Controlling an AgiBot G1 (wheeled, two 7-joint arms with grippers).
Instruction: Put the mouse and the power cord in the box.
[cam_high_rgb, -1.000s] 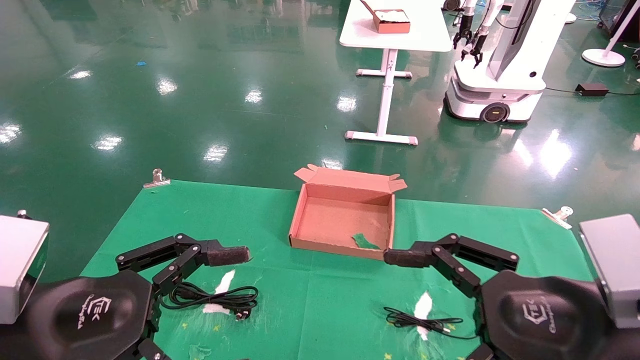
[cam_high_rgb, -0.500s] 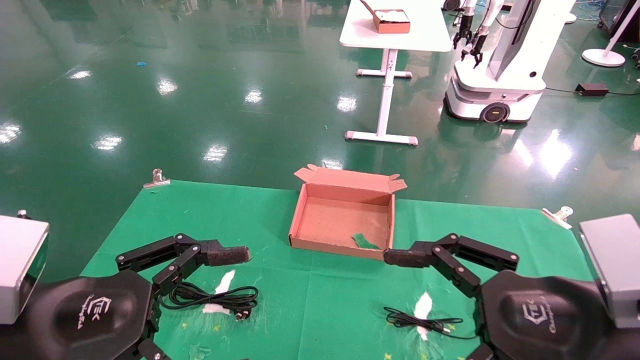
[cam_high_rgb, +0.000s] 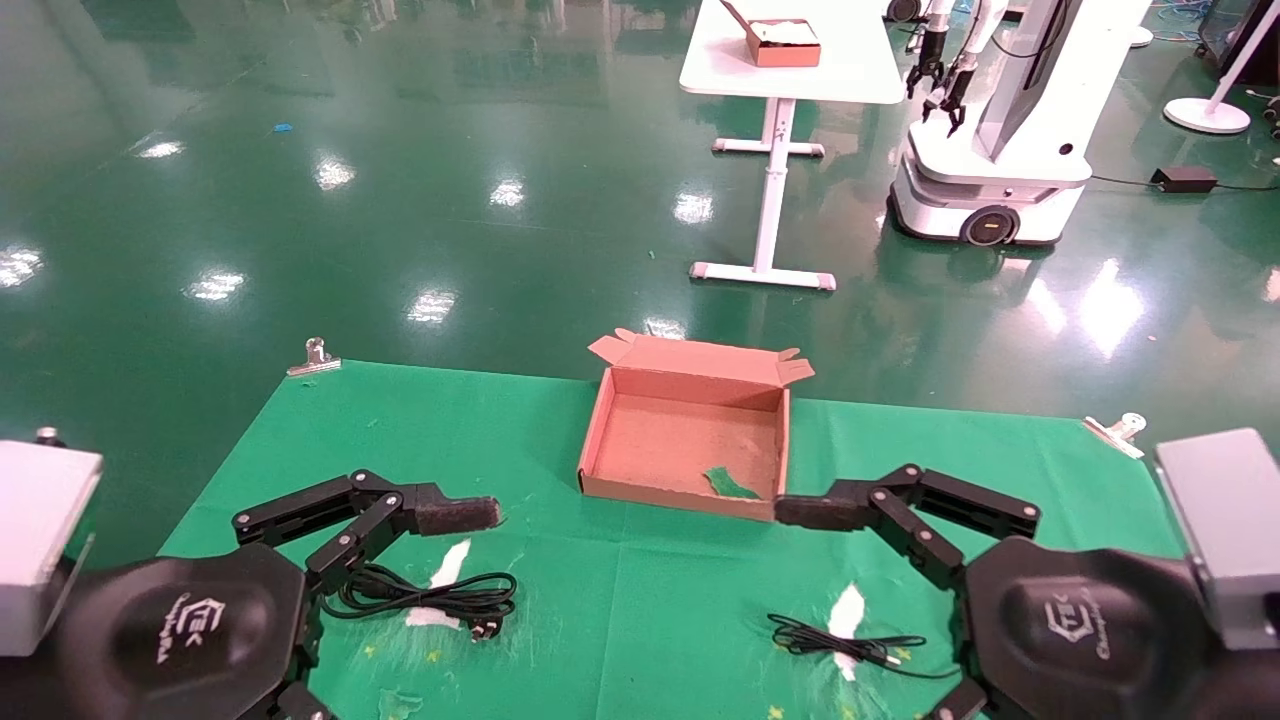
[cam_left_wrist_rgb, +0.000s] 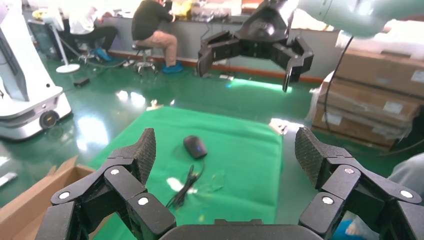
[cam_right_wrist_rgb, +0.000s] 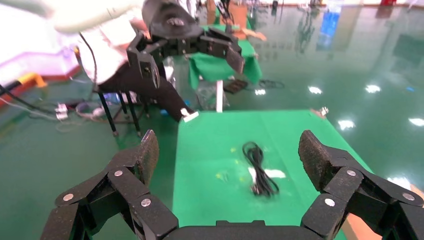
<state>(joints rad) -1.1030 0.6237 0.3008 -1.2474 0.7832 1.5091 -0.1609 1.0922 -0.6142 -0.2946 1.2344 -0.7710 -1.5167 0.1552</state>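
Both hands, left (cam_high_rgb: 455, 512) and right (cam_high_rgb: 815, 512), are wide open, holding nothing. Left should drop straight onto the cord (cam_high_rgb: 430, 597), then squeeze.

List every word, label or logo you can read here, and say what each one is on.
"TEK": white logo on the back of the left pincer's housing, head view.
"TEK": the same logo on the right pincer's housing; a smaller line under each is too small to read.
The labels on the stacked cartons are blurred, unreadable.
No text shows on the box, the mouse or the power cord.
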